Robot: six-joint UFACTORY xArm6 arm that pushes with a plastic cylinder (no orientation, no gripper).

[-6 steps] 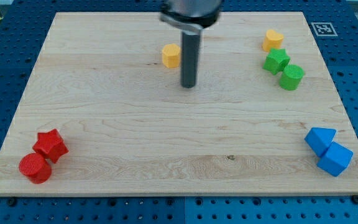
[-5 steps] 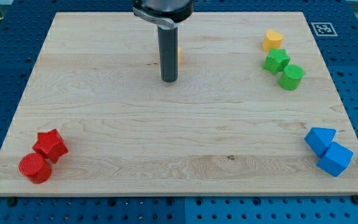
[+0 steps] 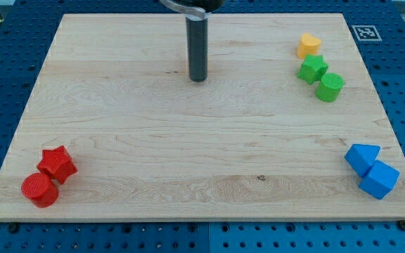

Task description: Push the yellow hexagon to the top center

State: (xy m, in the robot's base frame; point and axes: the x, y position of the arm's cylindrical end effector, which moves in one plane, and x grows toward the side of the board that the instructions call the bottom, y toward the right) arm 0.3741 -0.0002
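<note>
The yellow hexagon does not show: it was last seen at the top middle of the board, where my dark rod now stands in front of it. My tip (image 3: 197,79) rests on the wooden board (image 3: 118,126), a little left of centre in the upper part. I cannot tell whether the tip touches the hexagon.
A second yellow block (image 3: 309,46), a green star (image 3: 313,69) and a green cylinder (image 3: 330,87) sit at the top right. Two blue blocks (image 3: 363,156) (image 3: 379,179) sit at the bottom right. A red star (image 3: 56,164) and a red cylinder (image 3: 39,190) sit at the bottom left.
My rod swung left from the hexagon's right side, then moved up toward the view's top. The hexagon went from plainly visible to hidden behind the rod.
</note>
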